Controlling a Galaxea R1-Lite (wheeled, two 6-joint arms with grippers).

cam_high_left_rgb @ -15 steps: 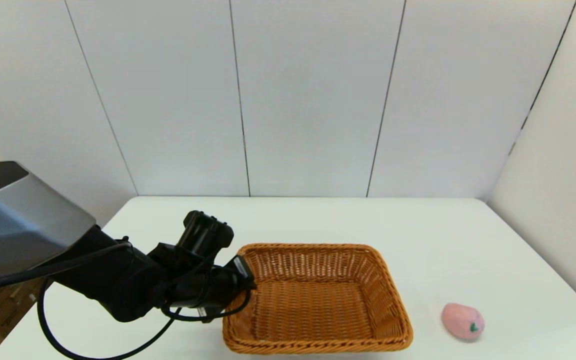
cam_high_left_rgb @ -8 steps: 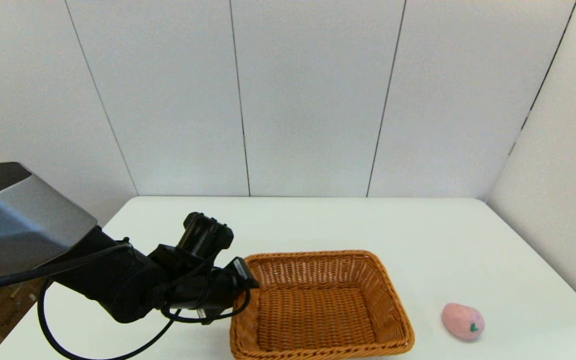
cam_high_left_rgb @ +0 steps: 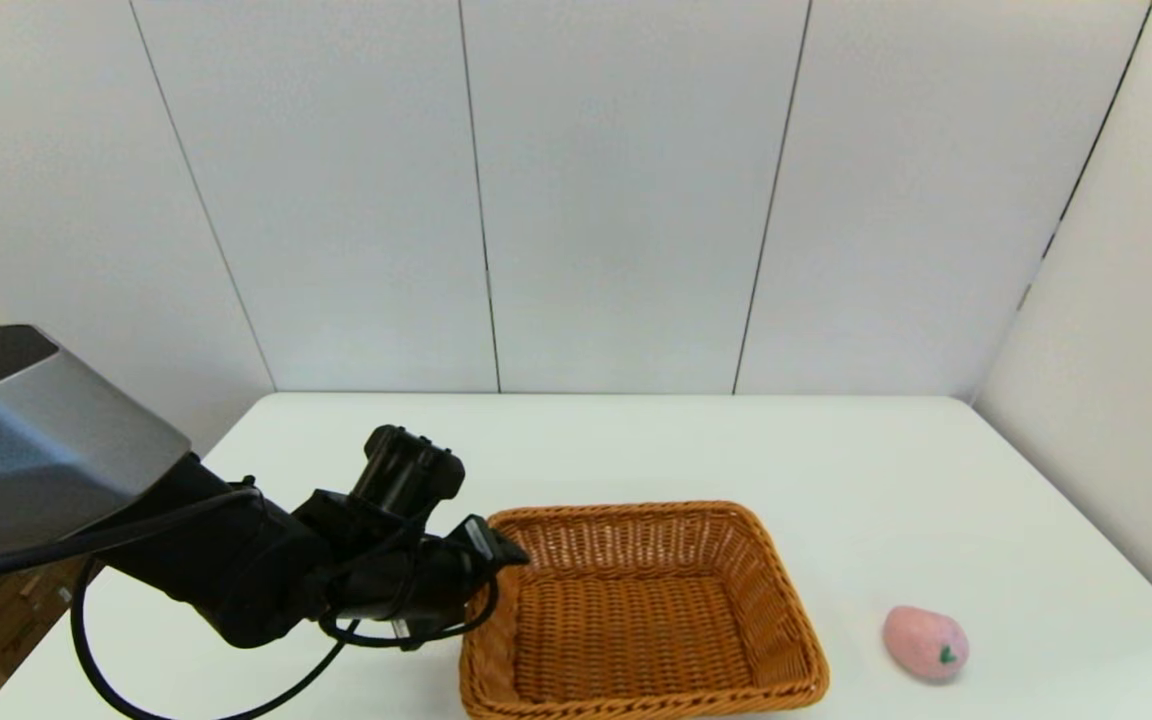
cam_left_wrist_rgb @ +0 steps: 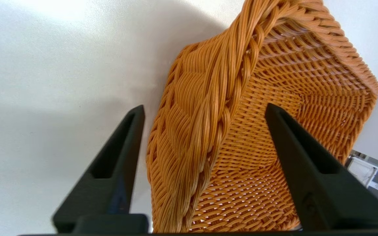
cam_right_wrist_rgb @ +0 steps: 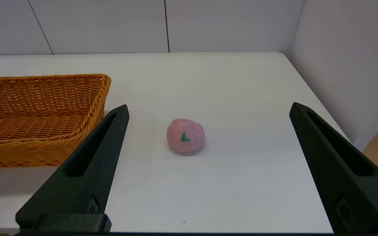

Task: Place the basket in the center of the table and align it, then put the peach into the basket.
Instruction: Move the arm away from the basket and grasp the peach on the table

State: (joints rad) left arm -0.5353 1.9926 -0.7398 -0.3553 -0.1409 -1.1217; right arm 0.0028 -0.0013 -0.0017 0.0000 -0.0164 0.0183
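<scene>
The orange-brown woven basket (cam_high_left_rgb: 641, 610) sits flat on the white table (cam_high_left_rgb: 636, 440), near the front edge at about mid-width. My left gripper (cam_high_left_rgb: 502, 552) is at the basket's left rim. In the left wrist view the left gripper (cam_left_wrist_rgb: 203, 108) is open and straddles the braided rim (cam_left_wrist_rgb: 238, 65), one finger outside and one inside, with a gap on the outer side. The pink peach (cam_high_left_rgb: 925, 643) lies on the table right of the basket. The right gripper (cam_right_wrist_rgb: 209, 106) is open, hanging short of the peach (cam_right_wrist_rgb: 185, 135), and is out of the head view.
White wall panels (cam_high_left_rgb: 616, 200) close the table's far side and right side. Bare tabletop lies behind the basket and between the basket (cam_right_wrist_rgb: 41, 114) and the peach. The table's right edge (cam_right_wrist_rgb: 326, 108) is well away from the peach.
A second ago the basket shifted slightly right and toward the near edge, then stayed still. The left gripper's fingers have parted at the rim. The peach has not moved.
</scene>
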